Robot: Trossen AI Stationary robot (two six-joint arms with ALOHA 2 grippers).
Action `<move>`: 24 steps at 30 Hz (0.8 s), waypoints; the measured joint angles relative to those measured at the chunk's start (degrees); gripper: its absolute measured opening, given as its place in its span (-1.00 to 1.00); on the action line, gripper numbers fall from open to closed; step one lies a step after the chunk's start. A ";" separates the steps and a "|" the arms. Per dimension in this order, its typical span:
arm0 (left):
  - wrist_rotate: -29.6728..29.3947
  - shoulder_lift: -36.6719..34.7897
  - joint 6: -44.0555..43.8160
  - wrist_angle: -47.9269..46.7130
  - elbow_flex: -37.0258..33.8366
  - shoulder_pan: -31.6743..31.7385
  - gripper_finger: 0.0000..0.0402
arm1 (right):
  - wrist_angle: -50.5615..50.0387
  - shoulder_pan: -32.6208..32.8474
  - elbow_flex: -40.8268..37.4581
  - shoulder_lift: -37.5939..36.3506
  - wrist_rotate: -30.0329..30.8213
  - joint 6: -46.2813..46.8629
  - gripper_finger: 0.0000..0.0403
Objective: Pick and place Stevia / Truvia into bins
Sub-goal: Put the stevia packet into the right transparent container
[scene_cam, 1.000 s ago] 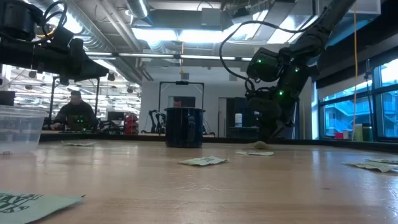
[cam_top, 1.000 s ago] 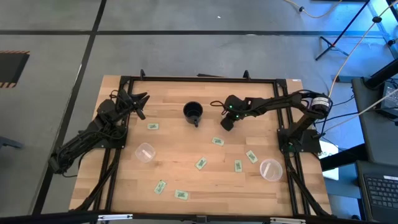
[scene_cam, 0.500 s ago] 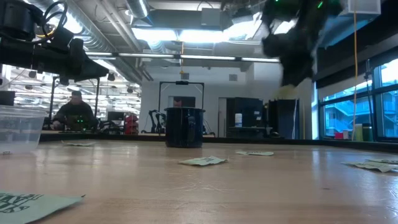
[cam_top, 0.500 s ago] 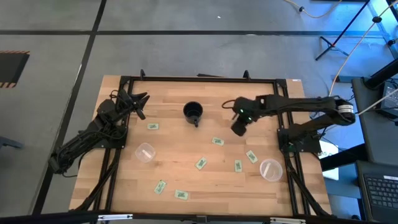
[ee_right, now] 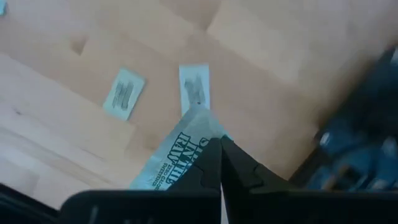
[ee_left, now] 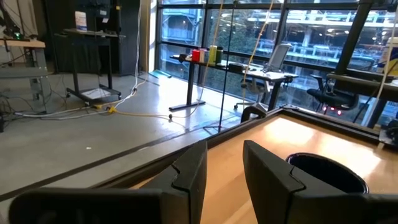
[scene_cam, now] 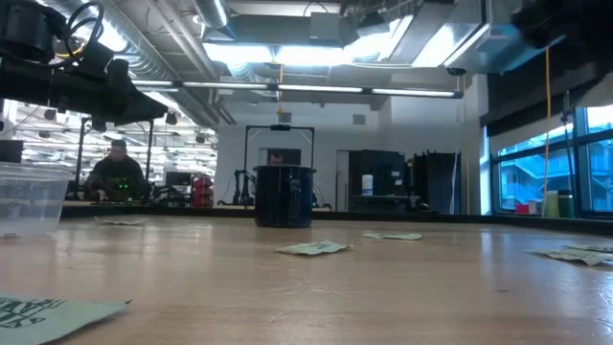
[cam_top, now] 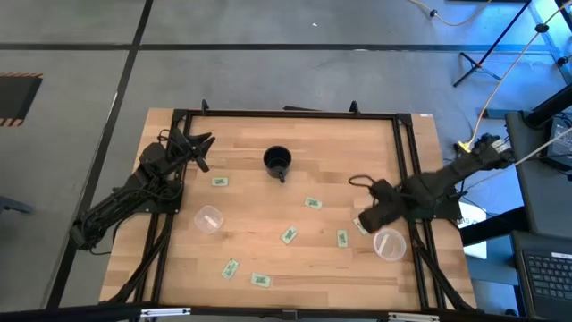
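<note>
Several pale green and white sachets lie flat on the wooden table, among them one by the left arm, one mid-table and one near the front edge. Two clear cups stand upright, the left cup and the right cup. My right gripper hovers just beside the right cup on its left, shut on one more sachet. My left gripper waits at the table's far left corner, open. My right gripper pinches one sachet between its two shut fingers at one end. The sachet is lifted clear of the table and sticks out past the fingertips. Its printed face shows in the right wrist view.
A black mug stands far of centre. Two sachets lie on the table below the right gripper. The black frame rail runs along the table's right side. A person sits in the room beyond.
My right gripper has risen from the table beside the black mug, carrying a sachet up with it. It has swung toward the right and near edges, ending next to the right cup. It has left the low view. The left arm has kept still.
</note>
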 joint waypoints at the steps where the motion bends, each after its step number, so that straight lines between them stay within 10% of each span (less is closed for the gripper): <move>1: 0.00 0.00 0.01 0.07 0.00 -0.01 -0.50 | -0.13 1.98 0.00 0.63 -0.02 3.61 -1.00; 10: 0.03 0.00 -0.81 -0.31 0.00 -0.01 -0.50 | 0.21 14.78 0.00 8.19 -5.03 27.20 -1.00; 24: -0.01 0.00 -4.21 0.03 0.00 -0.01 -0.50 | 6.69 21.44 -6.13 13.21 -8.45 34.25 -1.00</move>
